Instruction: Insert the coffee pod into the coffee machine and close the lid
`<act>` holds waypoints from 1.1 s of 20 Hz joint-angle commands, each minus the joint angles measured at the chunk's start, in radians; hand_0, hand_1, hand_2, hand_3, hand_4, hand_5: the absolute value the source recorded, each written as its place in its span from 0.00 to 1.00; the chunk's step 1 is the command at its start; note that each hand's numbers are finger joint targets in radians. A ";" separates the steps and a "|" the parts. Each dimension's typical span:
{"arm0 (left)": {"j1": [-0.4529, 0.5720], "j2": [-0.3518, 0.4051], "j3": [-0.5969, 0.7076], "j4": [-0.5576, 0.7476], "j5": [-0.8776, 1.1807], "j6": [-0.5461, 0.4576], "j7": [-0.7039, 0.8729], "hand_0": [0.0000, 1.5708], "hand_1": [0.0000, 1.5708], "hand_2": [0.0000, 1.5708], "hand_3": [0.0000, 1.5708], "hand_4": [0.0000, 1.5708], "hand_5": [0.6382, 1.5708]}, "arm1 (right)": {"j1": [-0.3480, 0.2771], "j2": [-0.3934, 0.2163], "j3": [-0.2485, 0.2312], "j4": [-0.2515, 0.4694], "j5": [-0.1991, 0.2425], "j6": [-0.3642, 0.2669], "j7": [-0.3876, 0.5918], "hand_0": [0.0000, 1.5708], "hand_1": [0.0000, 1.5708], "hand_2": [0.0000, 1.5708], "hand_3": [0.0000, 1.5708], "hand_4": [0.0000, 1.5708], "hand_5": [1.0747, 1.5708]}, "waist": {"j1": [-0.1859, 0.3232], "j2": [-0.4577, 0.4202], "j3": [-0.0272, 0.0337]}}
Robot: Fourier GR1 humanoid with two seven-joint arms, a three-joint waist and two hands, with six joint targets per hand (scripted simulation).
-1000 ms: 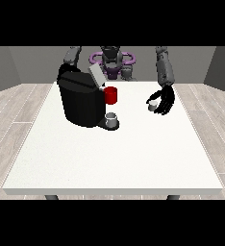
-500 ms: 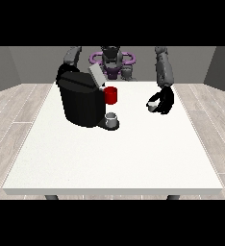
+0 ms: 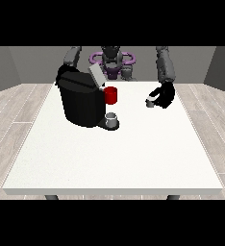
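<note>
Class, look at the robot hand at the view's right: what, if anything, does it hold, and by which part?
The robot hand at the view's right is curled round the coffee pod; which part of the pod it grips cannot be told.

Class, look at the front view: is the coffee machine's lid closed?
No. The lid stands tilted up above the coffee machine, open.

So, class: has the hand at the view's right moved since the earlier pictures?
Yes, slightly: the hand at the view's right has drifted up the view toward the table's far edge; the coffee machine has not moved.
</note>
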 commanded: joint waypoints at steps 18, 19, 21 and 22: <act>-0.255 -0.029 0.006 -0.107 -0.018 -0.182 0.160 0.80 0.80 0.85 0.82 0.34 1.00 | -0.058 0.018 0.010 0.120 -0.031 0.021 -0.055 0.00 0.00 0.00 0.00 0.32 1.00 | -0.041 -0.047 -0.0002; -0.308 0.008 0.012 -0.111 -0.027 -0.187 0.186 0.80 0.80 0.84 0.81 0.34 1.00 | -0.069 -0.003 0.001 0.113 -0.012 0.037 -0.061 0.00 0.00 0.00 0.00 0.31 1.00 | -0.067 -0.043 -0.0001; -0.290 -0.024 0.009 -0.124 -0.030 -0.169 0.188 0.68 0.68 0.78 0.78 0.33 1.00 | -0.060 -0.016 -0.017 0.108 -0.039 0.058 -0.046 0.00 0.00 0.00 0.00 0.32 1.00 | -0.064 -0.065 -0.0001; -0.297 -0.009 0.011 -0.130 -0.025 -0.208 0.194 0.65 0.65 0.77 0.78 0.32 1.00 | -0.024 0.013 -0.006 0.132 -0.028 0.039 -0.076 0.00 0.00 0.00 0.00 0.33 1.00 | -0.048 -0.077 0.0000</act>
